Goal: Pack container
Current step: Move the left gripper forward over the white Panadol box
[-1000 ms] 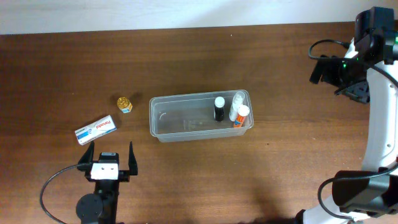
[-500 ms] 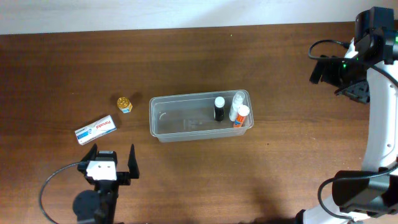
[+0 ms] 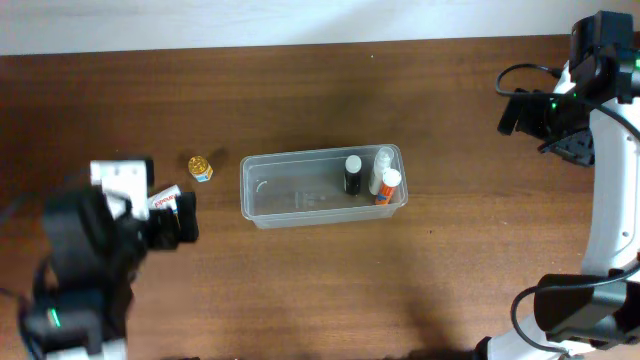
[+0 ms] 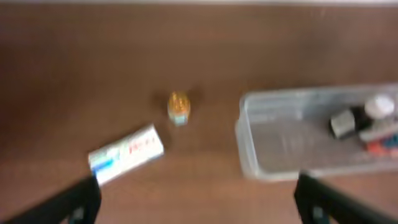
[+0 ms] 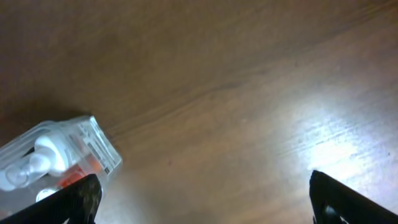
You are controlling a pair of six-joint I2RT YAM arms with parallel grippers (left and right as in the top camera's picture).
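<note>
The container (image 3: pixel 290 192), a clear rectangular tub, sits mid-table. At its right end it holds a black bottle with a white cap (image 3: pixel 351 173), a white bottle (image 3: pixel 381 165) and a white-capped orange tube (image 3: pixel 386 186). A small gold bottle (image 3: pixel 200 167) and a white-and-blue box (image 4: pixel 126 153) lie to its left. My left arm (image 3: pixel 100 250) is raised and blurred over the box, partly hiding it. The left gripper (image 4: pixel 202 208) is open and empty, above the table short of the box and the container (image 4: pixel 311 134). My right gripper (image 5: pixel 211 205) is open and empty, far right of the container's corner (image 5: pixel 59 152).
The dark wooden table (image 3: pixel 320 290) ends at a pale wall along the far edge. The right arm (image 3: pixel 560 105) stands at the back right corner, with its cable and base down the right side.
My left arm has lifted from the table's front edge and swung left and back toward the box, now large and blurred in the overhead view. The right arm has not moved.
</note>
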